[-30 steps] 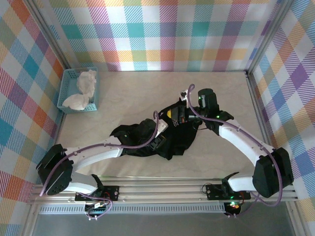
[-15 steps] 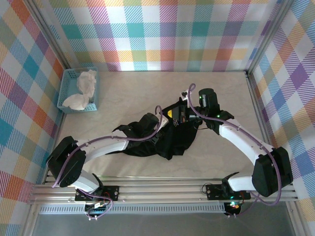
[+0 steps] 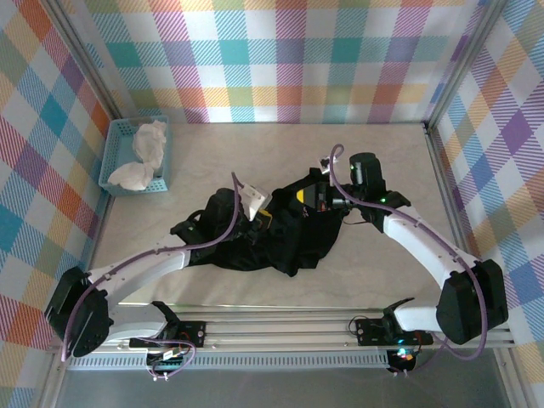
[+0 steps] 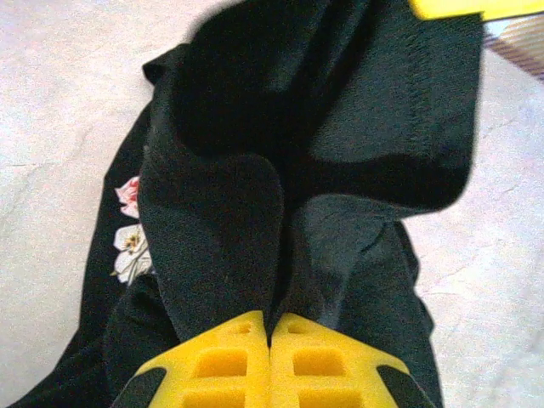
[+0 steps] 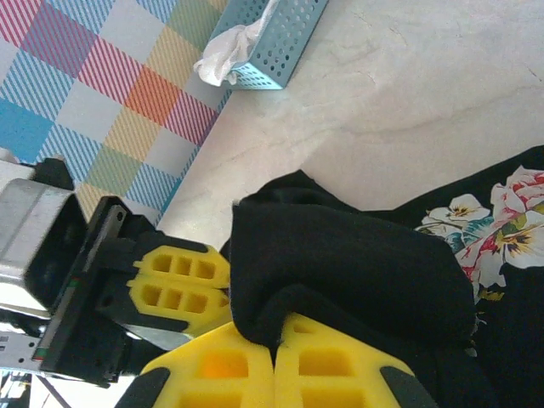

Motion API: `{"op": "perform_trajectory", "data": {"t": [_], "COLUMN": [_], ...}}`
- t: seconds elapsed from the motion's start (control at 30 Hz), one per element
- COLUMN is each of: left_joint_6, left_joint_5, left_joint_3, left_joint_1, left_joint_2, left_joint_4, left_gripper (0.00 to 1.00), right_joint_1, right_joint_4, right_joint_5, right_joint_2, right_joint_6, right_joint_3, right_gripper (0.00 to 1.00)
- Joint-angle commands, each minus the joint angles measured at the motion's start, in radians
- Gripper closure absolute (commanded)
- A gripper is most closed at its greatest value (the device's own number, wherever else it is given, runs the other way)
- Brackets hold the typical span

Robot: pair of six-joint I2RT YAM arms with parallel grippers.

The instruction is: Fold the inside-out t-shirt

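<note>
top: high, looking down, whole table [image 3: 382, 153] | left wrist: close, downward | right wrist: close, toward basket [image 5: 285, 38] | shared: t-shirt [image 3: 297, 242]

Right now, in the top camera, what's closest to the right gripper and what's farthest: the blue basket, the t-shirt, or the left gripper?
1. t-shirt: pinched in the right gripper, mid-table.
2. left gripper: just to its left, gripping the same shirt.
3. blue basket: far-left back corner.

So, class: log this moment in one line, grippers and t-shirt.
left gripper: shut on t-shirt | right gripper: shut on t-shirt | t-shirt: bunched, unfolded, on table
</note>
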Motion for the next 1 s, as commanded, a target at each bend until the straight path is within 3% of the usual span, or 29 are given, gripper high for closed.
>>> {"op": "perform_trajectory", "data": {"t": [0.0,0.3,0.53,0.63,0.77,0.97], "left_joint_6": [-0.058,-0.131,-0.087,-0.113,-0.164,-0.173], "left_joint_5": [0.085,0.102,0.155,0.172,0.094,-0.011], "left_joint_3": [-0.042,-0.192,-0.238,-0.192,-0.086,0.086], "left_joint_1": [0.024,0.046,0.044,0.044,0.045,0.045], "left_joint_2": [-0.041,-0.304,-0.355,-0.335,-0.292,-0.236], "left_joint_4": [0.055,0.123,0.127,0.127,0.086,0.015], "left_gripper": [1.0,1.0,1.0,1.0,1.0,1.0], "right_joint_1": [-0.01,-0.013,-0.012,-0.011,-0.013,-0.013], "right_joint_4": [-0.015,-0.147,-0.16,-0.115,-0.062,-0.097], "right_joint_5": [0.0,0.134,0.128,0.089,0.054,0.113], "right_joint_2": [-0.021,-0.063,-0.04,-0.03,-0.024,-0.034], "right_joint_6": [-0.031,-0.104,-0.099,-0.075,-0.051,-0.064], "right_joint_3": [0.017,0.063,0.082,0.084,0.1,0.114], "right_gripper": [1.0,1.0,1.0,1.0,0.99,0.92]}}
